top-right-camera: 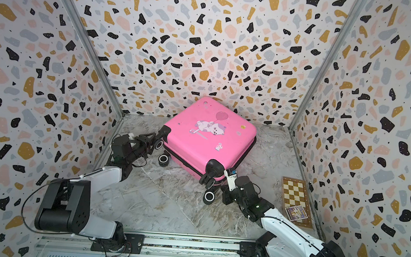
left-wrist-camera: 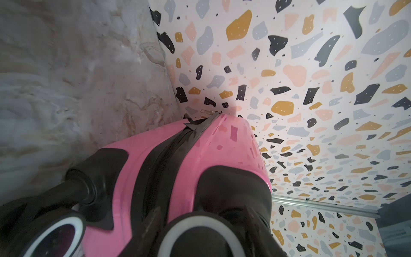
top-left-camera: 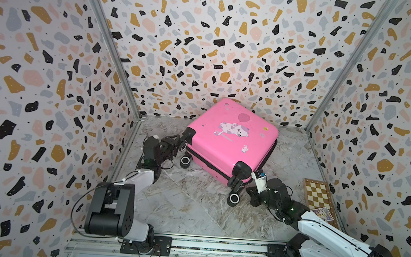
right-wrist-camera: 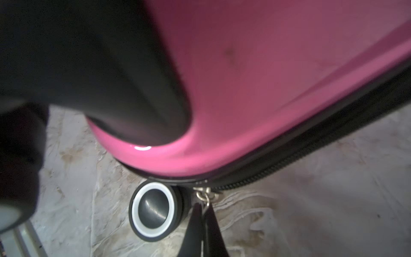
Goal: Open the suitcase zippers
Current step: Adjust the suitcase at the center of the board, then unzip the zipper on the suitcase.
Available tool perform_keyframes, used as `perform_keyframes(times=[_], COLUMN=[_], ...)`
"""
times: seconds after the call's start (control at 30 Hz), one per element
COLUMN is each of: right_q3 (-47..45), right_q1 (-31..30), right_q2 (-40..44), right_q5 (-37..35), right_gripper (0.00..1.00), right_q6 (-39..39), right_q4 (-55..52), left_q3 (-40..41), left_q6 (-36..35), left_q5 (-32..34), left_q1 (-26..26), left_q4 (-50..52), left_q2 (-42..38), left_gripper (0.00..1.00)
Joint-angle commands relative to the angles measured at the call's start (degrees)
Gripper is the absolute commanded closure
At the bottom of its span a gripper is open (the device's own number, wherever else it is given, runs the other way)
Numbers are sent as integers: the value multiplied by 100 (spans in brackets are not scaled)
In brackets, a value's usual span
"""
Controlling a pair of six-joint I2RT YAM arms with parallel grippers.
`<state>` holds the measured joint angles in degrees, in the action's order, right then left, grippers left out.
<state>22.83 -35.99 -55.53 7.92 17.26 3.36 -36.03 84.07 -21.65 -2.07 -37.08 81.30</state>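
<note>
Suitcase (top-left-camera: 225, 145) lies flat toward the back edge of the desk (top-left-camera: 193, 208). Its far corner is against the back wall and its wheeled side faces the desk's near-left corner.

Step in hand, as I judge it: the zipper run along the case's right-facing side, worked from its nearest corner. Right gripper (right-wrist-camera: 201, 213) sits low at that corner, just beside a wheel (right-wrist-camera: 153, 210). Its fingertips are together, pinched on the small metal zipper pull (right-wrist-camera: 205, 195) hanging from the zipper band (right-wrist-camera: 311, 160). Beyond the slider the teeth look meshed, so that side reads as not yet opened.

Left gripper (top-left-camera: 178, 142) is at the case's leftmost corner, fingers reaching around the caster (top-left-camera: 183, 146) there. They look part-way apart, but I cannot tell whether they clamp it. The left wrist view shows them only at its bottom edge, on either side of the near wheel.

Next move, as judged:
- Draw the pull along the seam, in line with the band and low over the desk.
- Keep the case braced at its leftmost corner, or it is likely to slide instead of unzipping.
</note>
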Motion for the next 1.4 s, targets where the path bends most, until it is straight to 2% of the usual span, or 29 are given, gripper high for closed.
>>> perform_keyframes(times=[0.0, 0.13, 0.33, 0.57, 0.73, 0.93, 1.07, 1.13, 1.27, 1.37], right_q3=[422, 436, -155, -856, -912, -560, -253, -105, 205, 294], right_q1=[289, 639, 522, -721, -1060, -1640, -1767, -1765, -1794, -1811], right_q2=[-257, -350, 266, 1114, 1160, 798, 375, 256, -32, -206], right_q5=[674, 1054, 1561, 465, -41, -900, -1141, -1000, -940, -1237], right_gripper=[100, 100, 100, 100, 100, 100, 100, 100, 100, 100], right_q6=[-279, -433, -629, -1517, -1817, -2416, -2686, -2684, -2599, -2335], right_q4=[1043, 1283, 2117, 2892, 2875, 2565, 2332, 2214, 1961, 1966], left_q3=[361, 776, 1005, 997, 888, 761, 698, 704, 733, 805], left_q6=[20, 139, 32, -40, -65, -91, -153, -179, -216, -233], left_q5=[-574, -155, 557, 1067, 1134, 1165, 1188, 1189, 1211, 1224], left_q1=[-696, -1099, -1621, -1776, -1859, -1939, -1954, -1964, -1991, -2034], left_q4=[-3, 62, 919, 1687, 1877, 2046, 2178, 2235, 2277, 2244], left_q2=[-490, -1000, -1847, -2482, -2583, -2623, -2690, -2719, -2767, -2768], left_gripper=[71, 73, 76, 78, 79, 80, 80, 80, 81, 81])
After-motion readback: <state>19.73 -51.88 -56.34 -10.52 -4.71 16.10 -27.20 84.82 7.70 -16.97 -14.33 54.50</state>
